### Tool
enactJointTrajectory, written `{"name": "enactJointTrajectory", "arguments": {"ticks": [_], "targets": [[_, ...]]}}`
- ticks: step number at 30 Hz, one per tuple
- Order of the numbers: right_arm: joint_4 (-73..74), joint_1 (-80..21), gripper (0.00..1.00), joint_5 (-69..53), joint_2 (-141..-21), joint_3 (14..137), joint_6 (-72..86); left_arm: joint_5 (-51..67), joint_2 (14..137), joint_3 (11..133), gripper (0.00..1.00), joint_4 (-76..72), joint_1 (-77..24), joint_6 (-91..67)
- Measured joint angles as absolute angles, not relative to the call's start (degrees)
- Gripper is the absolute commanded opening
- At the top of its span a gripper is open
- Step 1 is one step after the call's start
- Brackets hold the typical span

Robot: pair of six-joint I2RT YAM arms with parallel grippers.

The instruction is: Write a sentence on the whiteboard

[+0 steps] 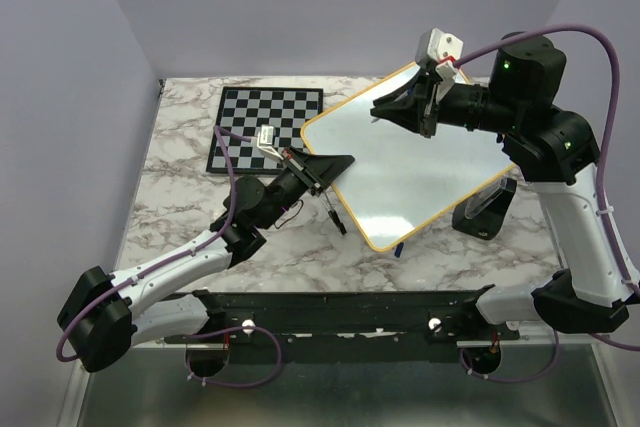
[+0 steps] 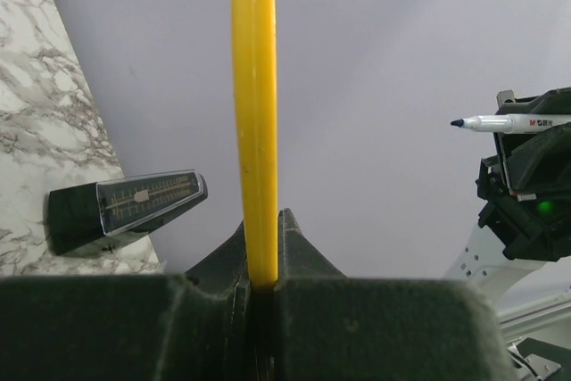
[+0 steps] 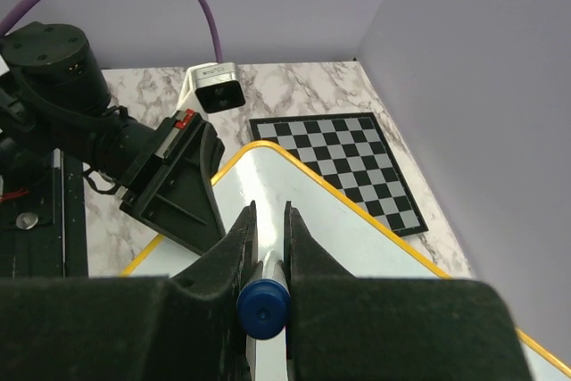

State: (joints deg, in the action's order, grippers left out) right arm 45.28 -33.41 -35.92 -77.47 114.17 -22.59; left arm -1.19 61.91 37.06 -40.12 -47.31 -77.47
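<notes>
Top external view: the left gripper holds the whiteboard up above a marble table (image 1: 180, 217), slanted across the middle with its white face up. Its left corner is just beside the checkered chessboard (image 1: 265, 127) at the far left, and its right edge is near a black wedge-shaped object (image 1: 485, 209).

The left gripper (image 1: 345, 160) reaches in from the near left. Its jaws are pinched narrowly onto the board's yellow frame at the left edge. From the left wrist, that frame (image 2: 254, 131) runs straight up out of the clamped jaws.

The right gripper (image 1: 380, 107) hangs over the board's far part, clamped tight on a marker (image 3: 262, 308) with a blue rear end. From the left wrist, the marker's dark tip points toward the board with a gap between them.

A small dark stick-like object (image 1: 335, 219) lies on the table just beside the board's near-left edge.
</notes>
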Motion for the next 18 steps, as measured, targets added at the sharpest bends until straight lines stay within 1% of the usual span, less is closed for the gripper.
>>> {"name": "enactJointTrajectory", "arguments": {"ticks": [4, 18], "targets": [[46.09, -33.41, 0.01, -38.17, -77.49, 113.93, -22.7, -0.71, 61.93, 37.06, 0.0, -40.97, -47.31, -77.21], [46.87, -33.32, 0.01, -39.31, -77.87, 114.98, -24.08, 1.93, 62.39, 37.06, 0.0, -43.55, -47.24, -76.58]]}}
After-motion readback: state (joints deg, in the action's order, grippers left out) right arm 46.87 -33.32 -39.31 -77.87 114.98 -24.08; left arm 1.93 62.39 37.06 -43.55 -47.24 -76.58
